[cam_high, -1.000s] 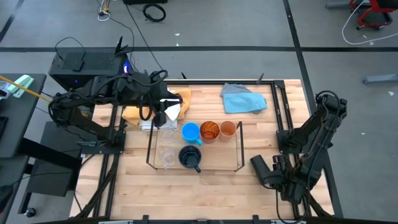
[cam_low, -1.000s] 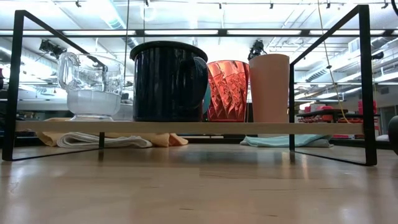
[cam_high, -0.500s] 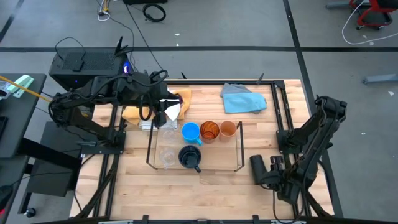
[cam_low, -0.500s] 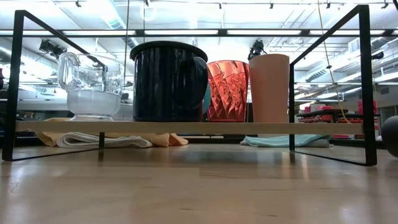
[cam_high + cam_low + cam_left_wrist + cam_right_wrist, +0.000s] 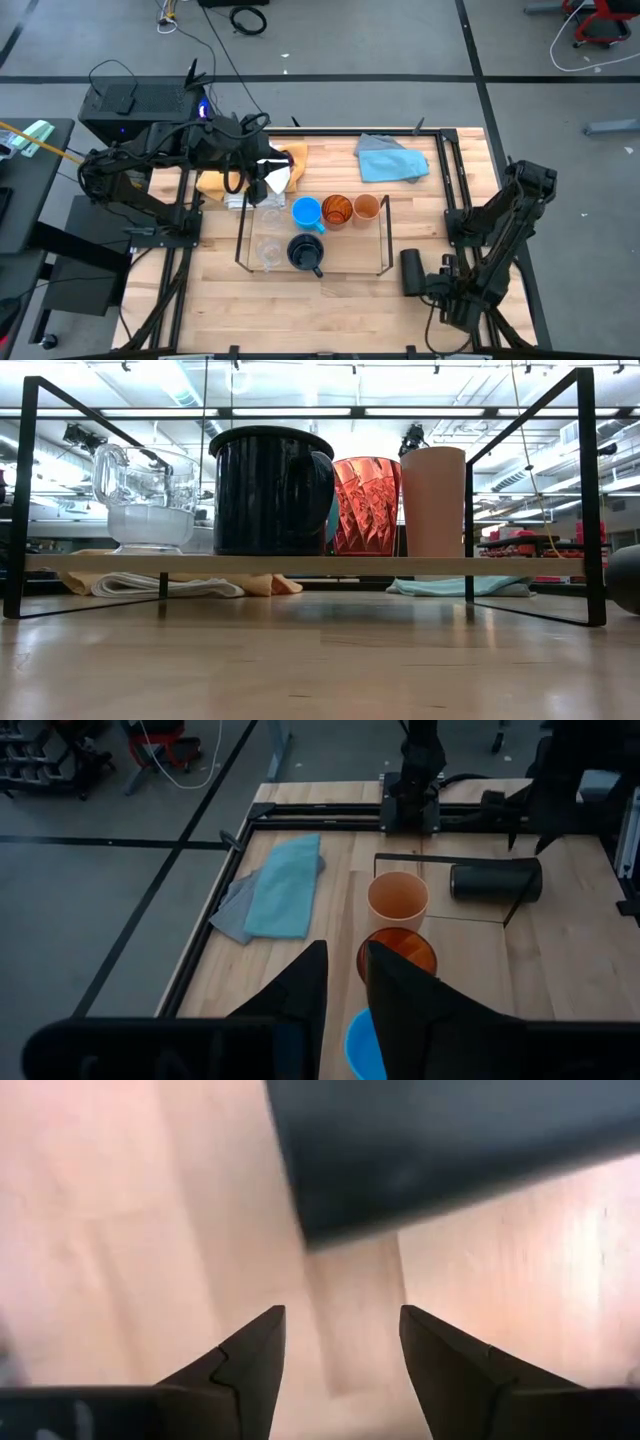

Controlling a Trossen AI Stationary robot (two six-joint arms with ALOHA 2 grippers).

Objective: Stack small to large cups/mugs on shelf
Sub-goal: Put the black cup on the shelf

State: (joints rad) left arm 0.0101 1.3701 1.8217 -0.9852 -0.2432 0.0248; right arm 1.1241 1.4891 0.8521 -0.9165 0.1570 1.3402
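The right gripper [image 5: 335, 1345] has its fingers spread apart and holds nothing. Just ahead of it a black cup [image 5: 411, 271] lies on its side on the wooden table [image 5: 340, 305], just outside the wire shelf [image 5: 381, 240]. On the shelf stand a navy mug [image 5: 305, 251], a light-blue mug [image 5: 306, 212], an amber tumbler [image 5: 337, 209], an orange cup [image 5: 366, 207] and clear cups [image 5: 268, 232]. The round cup could roll away if a finger bumps it. The left gripper [image 5: 342, 982], fingers close together, waits far off beyond the shelf.

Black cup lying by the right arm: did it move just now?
Yes. The black cup lying on its side slid a little toward the black wire shelf, and the open right hand followed behind it. The left hand and the cups on the shelf stayed put.
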